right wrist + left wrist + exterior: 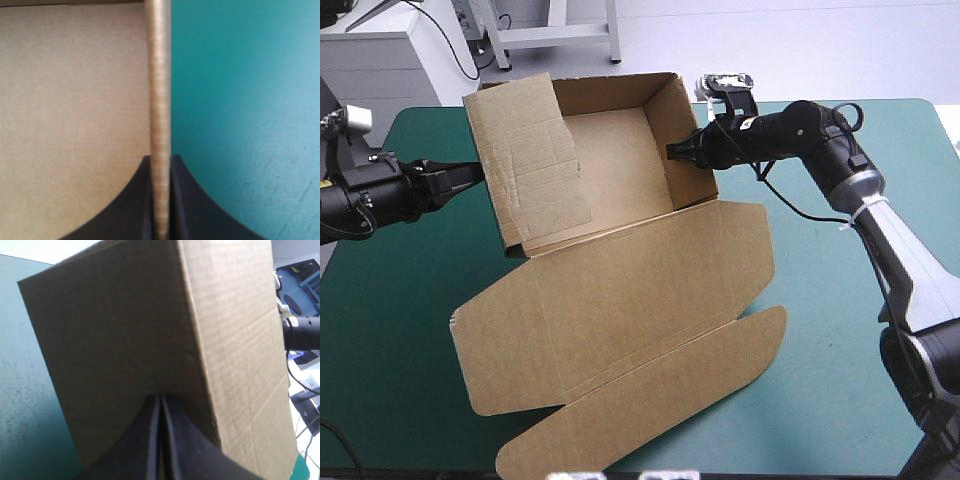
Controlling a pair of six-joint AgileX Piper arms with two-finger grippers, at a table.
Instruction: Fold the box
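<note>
From above I have the box (620, 290) at the middle of the table. Its tray stands toward the far edge with walls raised, and its lid and side flaps lie flat on the teal-green cover (410, 300), reaching toward the near edge.

The left gripper (470, 176) comes in level at the tray's left wall and the right gripper (678, 150) at the right wall, so the two face each other across the tray.

The high view does not settle either grip. The right wrist view shows the board's edge running straight between the two black fingers, which are nearly closed on it. So the right gripper is clamped on that wall, with the tray's pale inside on one side and the cover on the other.

In the left wrist view the fingers meet in one pointed arch with their tips against the outer face of the left wall, near its corner. They look closed on nothing. I cannot be sure from this angle whether the tips press the wall or merely touch it.

That wall fills about half of the left wrist view and hides the tray's inside. A strip of cover shows beside it.
</note>
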